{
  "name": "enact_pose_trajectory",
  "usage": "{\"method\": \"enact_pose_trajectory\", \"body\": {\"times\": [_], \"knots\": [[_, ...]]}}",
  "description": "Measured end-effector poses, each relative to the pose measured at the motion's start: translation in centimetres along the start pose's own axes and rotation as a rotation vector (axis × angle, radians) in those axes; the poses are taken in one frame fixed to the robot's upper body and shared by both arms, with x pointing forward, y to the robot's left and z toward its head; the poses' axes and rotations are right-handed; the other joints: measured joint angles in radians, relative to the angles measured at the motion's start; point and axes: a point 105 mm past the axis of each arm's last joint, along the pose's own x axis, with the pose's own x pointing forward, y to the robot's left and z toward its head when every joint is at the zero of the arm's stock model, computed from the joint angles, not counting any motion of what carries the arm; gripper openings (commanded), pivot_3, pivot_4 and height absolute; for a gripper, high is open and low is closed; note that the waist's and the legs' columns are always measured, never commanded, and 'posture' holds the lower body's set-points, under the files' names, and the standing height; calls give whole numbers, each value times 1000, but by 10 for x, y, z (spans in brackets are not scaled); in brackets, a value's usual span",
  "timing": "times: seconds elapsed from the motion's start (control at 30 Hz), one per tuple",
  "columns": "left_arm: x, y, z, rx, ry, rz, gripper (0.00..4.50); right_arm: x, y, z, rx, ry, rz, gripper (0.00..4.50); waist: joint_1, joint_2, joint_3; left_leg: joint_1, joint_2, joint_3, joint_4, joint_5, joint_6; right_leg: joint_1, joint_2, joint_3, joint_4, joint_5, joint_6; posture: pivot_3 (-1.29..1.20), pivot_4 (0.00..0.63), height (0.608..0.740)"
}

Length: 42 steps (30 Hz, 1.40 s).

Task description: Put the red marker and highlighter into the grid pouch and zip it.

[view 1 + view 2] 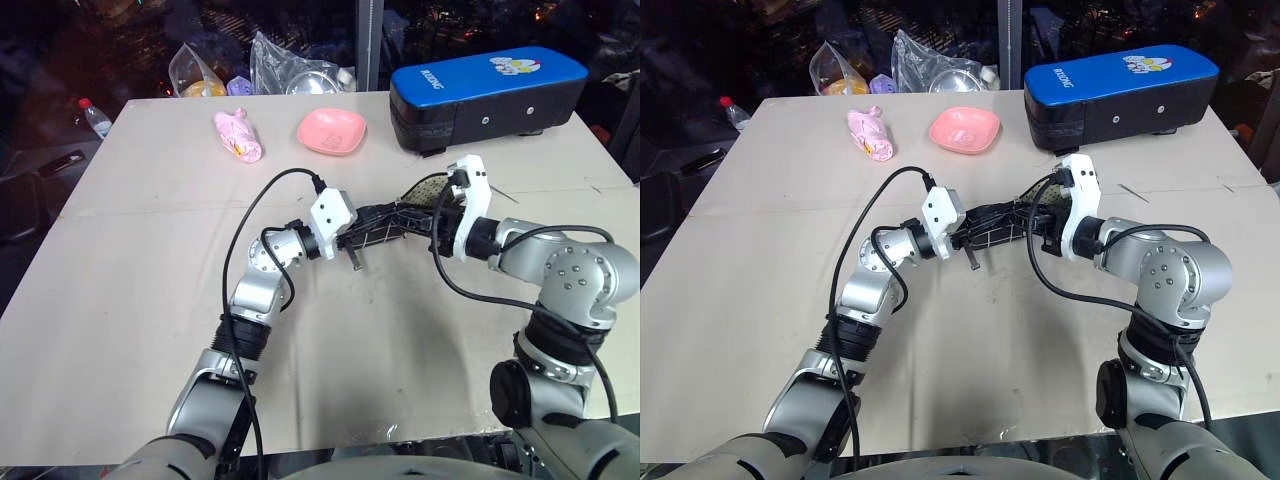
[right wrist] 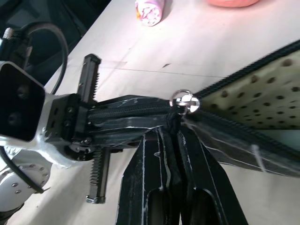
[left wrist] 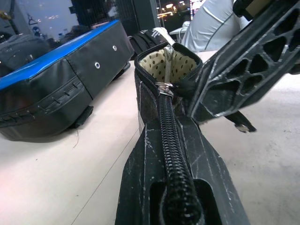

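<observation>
the grid pouch (image 1: 395, 222) is being held just above the desk (image 1: 150, 260), partly zipped. left gripper (image 3: 180, 136) is clamping its zipped end; right gripper (image 2: 174, 133) jaws are closed on the zipper pull (image 2: 184, 101). the pull should be drawn straight along the teeth while the pouch is being kept taut.

Evenly lit tabletop (image 1: 150, 260), dark surroundings (near fingers blurred).

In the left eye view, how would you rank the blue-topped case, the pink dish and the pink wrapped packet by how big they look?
1. Blue-topped case, clearly largest.
2. Pink dish.
3. Pink wrapped packet.
</observation>
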Motion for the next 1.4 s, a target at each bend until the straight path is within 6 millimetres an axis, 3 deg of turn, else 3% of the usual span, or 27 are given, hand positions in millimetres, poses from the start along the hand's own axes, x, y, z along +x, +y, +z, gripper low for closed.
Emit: {"method": "enact_pose_trajectory", "body": {"times": [0.13, 0.27, 0.53, 0.7, 0.83, 0.93, 1.1, 1.27, 1.37, 1.4], "knots": [[1, -1, 0, 17, 3, -5, 0, -19, -18, 1, -31, 3, -80, 39, 2, 0, 0, 0, 0, 0, 0, 0, 0, 0, -1, 0, -1, 0, 0, 0, 150, 740], [0, 0, -1, 27, 2, 8, 0, -50, -48, 15, -61, -49, -228, 39, -3, 0, 0, 0, 0, 1, 0, 0, 0, 0, 0, 0, -1, 0, 0, 0, 150, 740], [0, 3, -2, 32, 2, 27, 0, -86, -100, 37, -68, -143, -479, 39, -5, 0, 0, 0, 0, 1, 0, 0, 0, 0, -1, 0, -1, 0, 0, 0, 150, 740], [0, 5, -1, 42, -2, 36, 0, -86, -103, 40, -76, -169, -498, 39, -5, 0, 0, 0, 1, 2, 0, 0, 0, 0, -1, 1, -1, 0, 0, 0, 150, 740], [-4, 15, -1, 73, 11, 79, 0, -78, -93, 33, -80, -161, -426, 39, -5, 0, 0, 0, 1, 1, -1, 0, 0, 0, 0, 0, -1, 0, 0, 0, 150, 740], [-8, 27, 1, 95, 8, 132, 0, -73, -75, 29, -143, -143, -321, 904, -5, 0, 0, 0, 1, 1, 0, 0, 0, 0, 0, 0, -1, 0, 0, 0, 150, 740], [-12, 44, 10, 172, -11, 198, 0, -75, -65, 29, -213, -150, -258, 3226, 0, 0, 0, -1, 1, 1, 0, 0, 1, 1, -1, 0, -2, 0, 0, 0, 150, 740], [-18, 42, 9, 238, 15, 155, 0, -83, -70, 11, -273, -148, -261, 3226, 2, 0, 0, 0, 1, 1, -1, 0, 1, 1, -1, 0, -4, 0, 0, 0, 150, 740], [-32, 18, -19, 227, 113, 37, 0, -82, -64, -16, -337, -130, -206, 3226, -5, 0, 0, 0, 1, 2, -2, -1, 1, 1, 0, 1, -4, 0, 0, 0, 150, 740], [-36, 9, -29, 220, 149, -4, 711, -83, -65, -23, -365, -131, -204, 3289, -7, 0, 0, 0, 1, 2, -2, -1, 1, 1, 0, 1, -4, 0, 0, 0, 150, 740]]}}
